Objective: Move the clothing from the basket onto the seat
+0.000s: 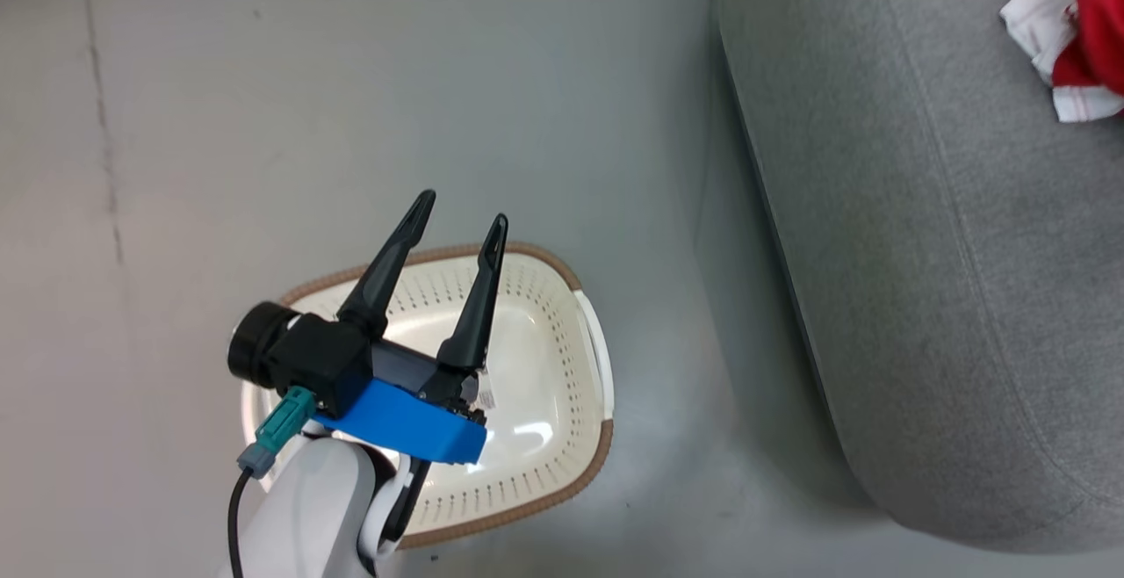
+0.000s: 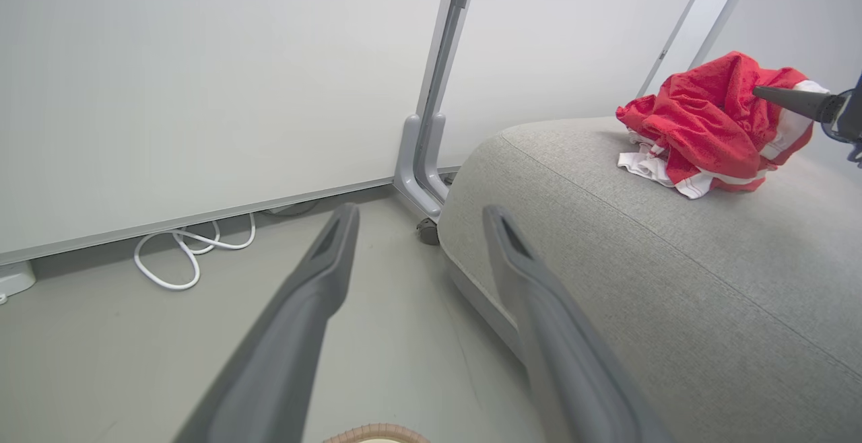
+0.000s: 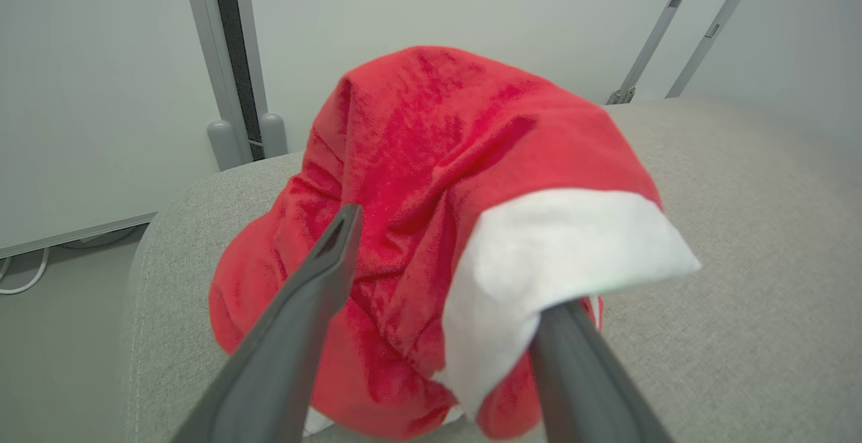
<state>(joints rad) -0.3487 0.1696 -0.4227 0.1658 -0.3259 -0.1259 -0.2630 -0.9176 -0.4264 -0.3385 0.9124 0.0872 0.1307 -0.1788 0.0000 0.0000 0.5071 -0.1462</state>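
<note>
The red clothing with white trim lies heaped on the grey seat. My right gripper is open against the heap, and a white cuff drapes over its right finger. Seen from the left wrist, the clothing rests on the seat with one right finger poking into it. In the head view, the clothing peeks in at the top right of the seat. The basket stands on the floor with nothing red inside. My left gripper hovers open above it, nothing between its fingers.
A white cable loops on the floor along the wall. A grey partition post stands just beyond the seat's corner. A strip of grey floor separates the basket from the seat. The basket's brown rim shows under the left gripper.
</note>
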